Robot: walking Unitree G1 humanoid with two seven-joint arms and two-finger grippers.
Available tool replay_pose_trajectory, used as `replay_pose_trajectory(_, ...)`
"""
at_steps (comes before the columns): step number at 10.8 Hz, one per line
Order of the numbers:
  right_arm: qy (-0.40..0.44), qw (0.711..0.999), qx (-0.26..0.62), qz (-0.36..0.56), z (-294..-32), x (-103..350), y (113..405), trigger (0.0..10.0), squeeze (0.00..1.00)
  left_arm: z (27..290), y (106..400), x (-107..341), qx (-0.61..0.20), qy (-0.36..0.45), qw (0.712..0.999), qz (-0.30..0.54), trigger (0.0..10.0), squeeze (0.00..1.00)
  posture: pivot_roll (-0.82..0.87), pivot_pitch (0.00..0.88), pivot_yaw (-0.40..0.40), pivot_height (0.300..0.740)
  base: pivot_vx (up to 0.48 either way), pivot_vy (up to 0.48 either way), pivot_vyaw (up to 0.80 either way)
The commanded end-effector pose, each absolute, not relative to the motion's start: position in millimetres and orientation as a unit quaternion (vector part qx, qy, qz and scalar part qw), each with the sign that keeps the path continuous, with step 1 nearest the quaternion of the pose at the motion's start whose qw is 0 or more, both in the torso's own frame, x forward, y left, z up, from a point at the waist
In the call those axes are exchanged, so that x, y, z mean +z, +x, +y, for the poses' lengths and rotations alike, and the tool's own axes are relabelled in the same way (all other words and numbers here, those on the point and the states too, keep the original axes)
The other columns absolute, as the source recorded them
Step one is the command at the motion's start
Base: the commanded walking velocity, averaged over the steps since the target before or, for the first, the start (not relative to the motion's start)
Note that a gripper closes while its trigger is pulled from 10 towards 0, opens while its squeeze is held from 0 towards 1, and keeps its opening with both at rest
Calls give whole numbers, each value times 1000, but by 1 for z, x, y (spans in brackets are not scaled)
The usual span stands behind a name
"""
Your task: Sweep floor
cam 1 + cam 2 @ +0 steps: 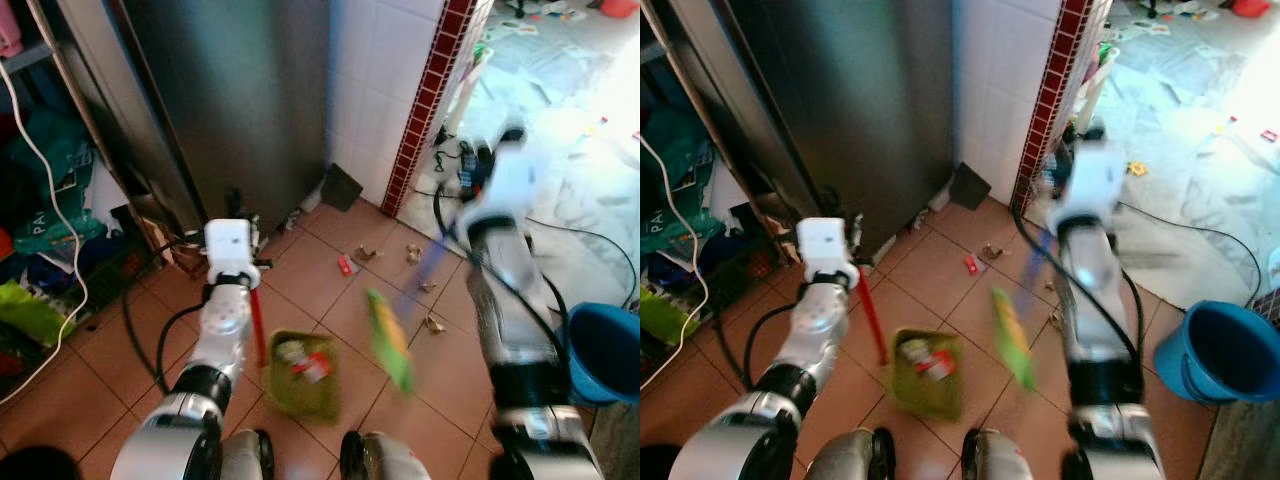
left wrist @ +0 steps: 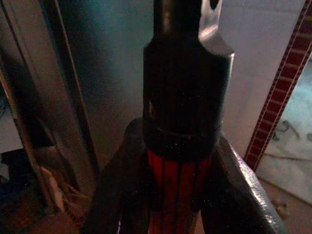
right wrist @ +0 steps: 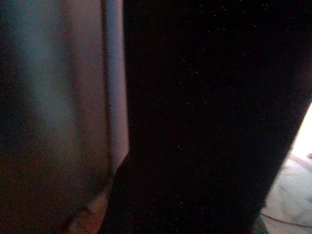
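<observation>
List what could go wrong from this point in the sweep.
The green dustpan already holds litter and hangs on a red handle in the left gripper; a tilt may spill it. Scraps lie beyond the blurred green broom head and may be missed. The black cable could snag the broom.

Blue bucket [image 1: 1225, 352] on tiles; steel fridge [image 1: 240, 90] behind.

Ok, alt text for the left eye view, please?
Left end effector holds a red-handled green dustpan containing litter on the tiled floor; the right arm swings a blurred green broom beside it. Scraps lie ahead, blue bucket at right.
</observation>
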State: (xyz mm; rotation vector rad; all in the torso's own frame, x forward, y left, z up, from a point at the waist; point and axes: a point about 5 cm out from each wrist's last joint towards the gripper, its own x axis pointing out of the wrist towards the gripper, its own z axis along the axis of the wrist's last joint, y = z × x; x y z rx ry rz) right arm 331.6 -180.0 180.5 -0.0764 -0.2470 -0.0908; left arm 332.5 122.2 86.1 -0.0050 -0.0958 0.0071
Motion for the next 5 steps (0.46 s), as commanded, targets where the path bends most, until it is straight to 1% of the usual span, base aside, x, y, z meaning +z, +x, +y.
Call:
replay_pose_trajectory(1,-64,987,-67,-135,-186,181,329,10000,0,125,337,111,-7,0,995,-101,10000,0,-115,69,0,740,0,0,0)
replay_pose_trajectory(3,-78,985,-100,-117,-193,169,328,10000,0,138,332,124,-9,0,992,-123,10000,0,-80,44,7,740,0,0,0)
replay_pose_trajectory(4,-79,984,-112,-111,-197,164,328,10000,0,142,327,129,-5,-6,991,-131,10000,0,-75,27,13,740,0,0,-450)
replay_pose_trajectory(5,-85,983,-115,-111,-198,163,327,10000,0,142,325,130,-5,-12,991,-130,10000,0,-74,15,16,740,0,0,-638)
